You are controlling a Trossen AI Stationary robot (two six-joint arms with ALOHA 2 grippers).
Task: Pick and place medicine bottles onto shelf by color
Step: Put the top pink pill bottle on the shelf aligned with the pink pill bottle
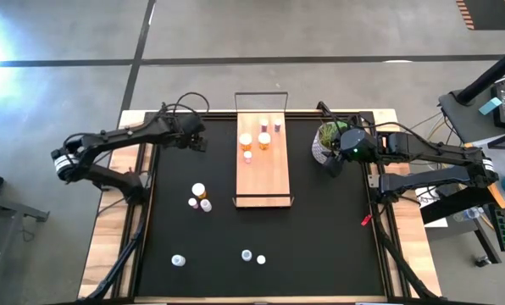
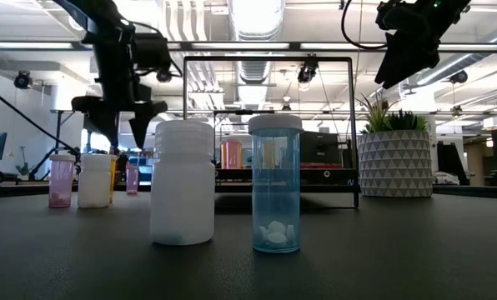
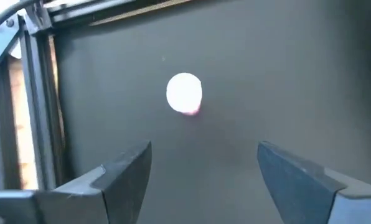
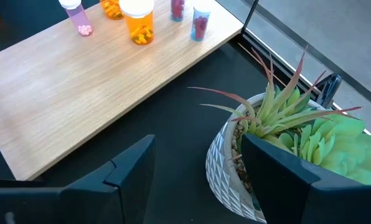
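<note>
Left gripper (image 1: 198, 141) hangs above the black mat (image 1: 320, 229), just off the far left end of the shelf (image 1: 263, 174). Jaws spread wide, nothing between them. Its wrist view shows one pale-capped pink bottle (image 3: 185, 94) standing on the mat ahead of the open fingers (image 3: 120, 177), clear of both.

Right gripper (image 1: 335, 161) sits on the opposite side of the shelf, directly over the potted plant (image 1: 327, 138). Fingers (image 4: 126, 171) part-open, one either side of the white pot's rim, gripping nothing.

Bottles on the shelf, all at the end between the two grippers: two orange ones (image 1: 246, 140), a small pink one (image 1: 247, 156), two blue ones (image 1: 264, 126) nearest the wire frame.

Still on the mat: a cluster of three (image 1: 199, 191) (orange, pink, white) nearer than the left gripper, beside the shelf's near end. Three more (image 1: 178, 260) well apart from both grippers at the near edge, among them a white bottle (image 2: 182, 182) and a pale blue one (image 2: 275, 183) holding white pills.
</note>
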